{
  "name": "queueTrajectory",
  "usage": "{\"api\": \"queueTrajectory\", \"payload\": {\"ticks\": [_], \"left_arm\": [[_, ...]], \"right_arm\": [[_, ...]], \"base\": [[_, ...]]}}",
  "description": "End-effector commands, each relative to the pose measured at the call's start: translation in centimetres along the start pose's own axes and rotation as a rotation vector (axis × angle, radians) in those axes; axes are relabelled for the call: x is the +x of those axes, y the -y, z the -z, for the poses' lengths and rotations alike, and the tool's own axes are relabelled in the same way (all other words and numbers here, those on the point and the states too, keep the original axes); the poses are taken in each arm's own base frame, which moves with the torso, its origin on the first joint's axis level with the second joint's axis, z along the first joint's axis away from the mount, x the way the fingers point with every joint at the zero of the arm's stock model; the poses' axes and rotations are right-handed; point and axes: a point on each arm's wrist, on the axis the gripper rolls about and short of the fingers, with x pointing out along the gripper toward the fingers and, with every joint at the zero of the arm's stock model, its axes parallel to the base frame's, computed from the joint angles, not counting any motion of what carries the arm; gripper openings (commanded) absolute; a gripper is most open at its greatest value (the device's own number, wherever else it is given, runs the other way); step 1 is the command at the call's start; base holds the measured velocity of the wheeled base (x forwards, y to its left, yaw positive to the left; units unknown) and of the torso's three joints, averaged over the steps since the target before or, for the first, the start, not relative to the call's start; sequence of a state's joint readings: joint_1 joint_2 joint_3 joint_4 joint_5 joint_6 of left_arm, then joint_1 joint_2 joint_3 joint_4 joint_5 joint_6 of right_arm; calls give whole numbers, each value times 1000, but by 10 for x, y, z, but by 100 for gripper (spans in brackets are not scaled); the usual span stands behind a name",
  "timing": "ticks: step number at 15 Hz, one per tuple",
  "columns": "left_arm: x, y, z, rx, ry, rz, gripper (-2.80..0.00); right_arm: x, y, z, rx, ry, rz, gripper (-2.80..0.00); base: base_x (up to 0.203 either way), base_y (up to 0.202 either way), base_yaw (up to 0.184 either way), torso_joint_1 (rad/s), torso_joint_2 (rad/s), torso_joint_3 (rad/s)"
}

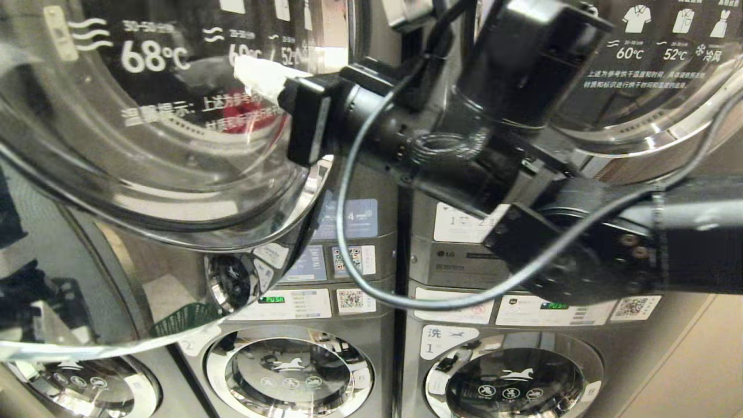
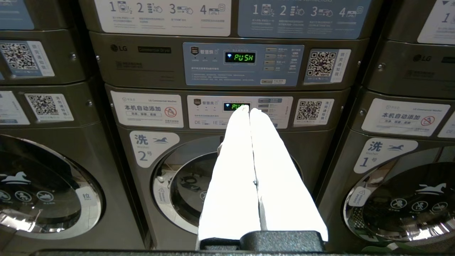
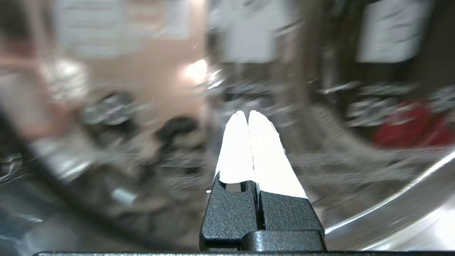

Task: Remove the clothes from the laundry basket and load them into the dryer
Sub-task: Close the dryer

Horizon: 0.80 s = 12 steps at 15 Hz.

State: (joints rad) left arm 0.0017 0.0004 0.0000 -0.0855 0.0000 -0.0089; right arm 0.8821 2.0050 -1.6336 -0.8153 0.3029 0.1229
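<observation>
The right gripper (image 1: 249, 72), with its two white fingers pressed tight together and nothing between them, is up high at the mouth of the top dryer on the left. Its black arm (image 1: 667, 238) reaches across from the right side, with a thin grey cable (image 1: 348, 232) looping down below it. The big round clear glass door (image 1: 145, 145) of that dryer stands open in front of the head camera, with white writing on it.

In the right wrist view the picture is blurry, but the closed white fingers (image 3: 249, 149) point toward the shiny metal drum (image 3: 391, 213), and a red piece of clothing (image 3: 408, 124) lies inside it, off to one side of the fingertips and not touching them. The same red cloth (image 1: 244, 119) shows through the glass in the head view, just below the gripper.

A green plastic laundry basket (image 1: 186, 319) shows only as a small bit low down, seen through the glass door. I cannot tell what is in it.

The left gripper (image 2: 249, 110) is parked low, its white fingers shut with nothing held, pointing at a grey washing machine marked with a "2" (image 2: 149, 149), below a green "PUSH" light (image 2: 240, 57).
</observation>
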Motion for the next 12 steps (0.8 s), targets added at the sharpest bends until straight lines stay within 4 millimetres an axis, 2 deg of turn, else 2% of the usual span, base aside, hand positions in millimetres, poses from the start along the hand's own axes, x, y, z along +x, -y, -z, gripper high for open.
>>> {"api": "queueTrajectory", "payload": {"ticks": [1, 3, 6, 10, 11, 12], "left_arm": [[2, 0, 9, 0, -30, 0, -280], [2, 0, 10, 0, -31, 0, -280], [2, 0, 9, 0, -30, 0, -280], [2, 0, 9, 0, -30, 0, -280], [2, 0, 9, 0, -30, 0, -280], [2, 0, 9, 0, -30, 0, -280]], "right_arm": [[32, 5, 45, -25, 35, 261, -280], [35, 1, 45, -35, 61, 323, -280], [19, 19, 33, -61, 77, 380, -280], [-38, 54, 18, -110, 33, 501, -280], [-60, 62, 19, -121, 3, 540, -280], [-84, 68, 8, -140, -1, 579, -280]], "base": [[0, 0, 0, 0, 0, 0], [0, 0, 0, 0, 0, 0], [0, 0, 0, 0, 0, 0], [0, 0, 0, 0, 0, 0], [0, 0, 0, 0, 0, 0], [0, 0, 0, 0, 0, 0]]}}
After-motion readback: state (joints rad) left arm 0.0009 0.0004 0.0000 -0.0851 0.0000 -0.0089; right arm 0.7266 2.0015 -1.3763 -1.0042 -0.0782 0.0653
